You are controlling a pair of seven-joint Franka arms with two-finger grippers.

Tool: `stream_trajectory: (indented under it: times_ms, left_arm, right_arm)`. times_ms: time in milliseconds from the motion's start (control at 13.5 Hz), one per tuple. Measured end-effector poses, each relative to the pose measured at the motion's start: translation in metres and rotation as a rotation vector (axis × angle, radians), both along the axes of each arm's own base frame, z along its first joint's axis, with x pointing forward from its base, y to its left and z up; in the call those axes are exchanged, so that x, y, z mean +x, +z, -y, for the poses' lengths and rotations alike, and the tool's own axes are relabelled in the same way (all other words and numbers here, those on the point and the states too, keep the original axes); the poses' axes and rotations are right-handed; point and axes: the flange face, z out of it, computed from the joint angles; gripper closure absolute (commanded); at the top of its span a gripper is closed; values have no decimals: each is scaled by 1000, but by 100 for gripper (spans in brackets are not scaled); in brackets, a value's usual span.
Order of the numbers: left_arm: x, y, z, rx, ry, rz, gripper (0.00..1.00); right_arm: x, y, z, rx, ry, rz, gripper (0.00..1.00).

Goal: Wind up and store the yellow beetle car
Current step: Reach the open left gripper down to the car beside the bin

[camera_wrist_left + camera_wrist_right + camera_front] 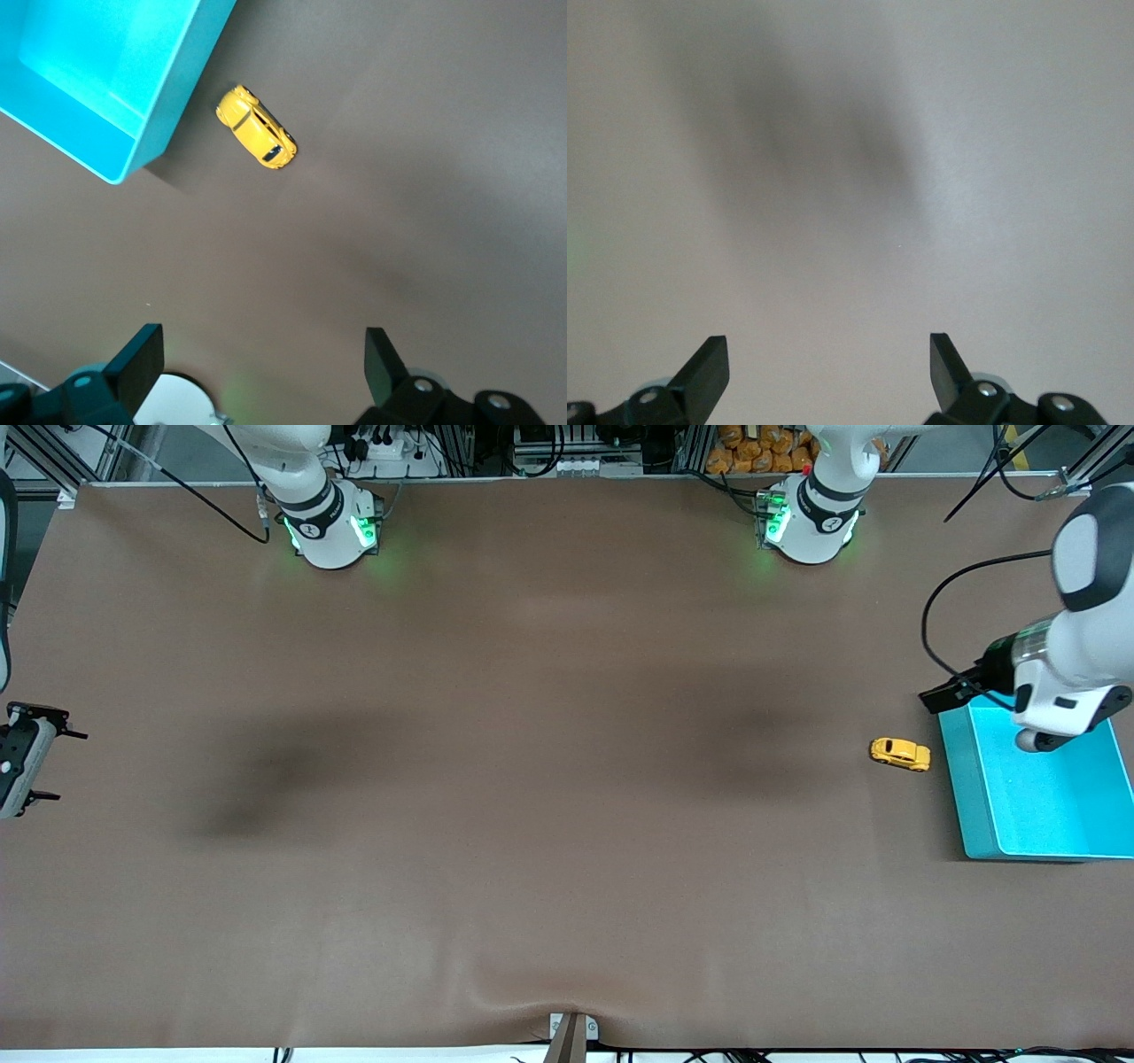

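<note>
Brown table covering (pixel 532 824) fills nearly the whole view, w/ soft dark shadow patches mid-table and a slight pucker at the near edge by a small metal bracket (pixel 571 1032). Along the top edge: aluminium frame rails (pixel 133 452), black cables, a white power strip (pixel 390 447). Even overhead light, no hard glare.

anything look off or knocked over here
Nothing stands out: the yellow beetle car sits upright on its wheels on the table beside the turquoise bin, which looks empty and intact.
</note>
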Motion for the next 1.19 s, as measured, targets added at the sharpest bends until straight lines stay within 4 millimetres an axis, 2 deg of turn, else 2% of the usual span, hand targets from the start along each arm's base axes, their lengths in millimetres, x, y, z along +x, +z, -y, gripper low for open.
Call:
stream_trajectory:
  times_ms: [148,371,593,668,816,1187]
  left_arm:
    - [-3,-23,12,23,71,15,0]
    - [-7,-52,15,48,184,53,0]
    - [-14,-90,9,73,352,109,0]
    - [-20,-111,5,83,438,135,0]
    - [-25,-133,-1,94,549,160,0]
    - [-19,-190,-10,119,868,203,0]
  right_arm:
    - [5,18,-10,13,-56,34,0]
    - [2,49,-24,4,-125,61,0]
    - [-2,63,-31,-1,-155,66,0]
    - [-2,65,-34,-4,-184,69,0]
    - [-3,71,-45,-11,-234,66,0]
    - [-16,113,-80,-42,-465,63,0]
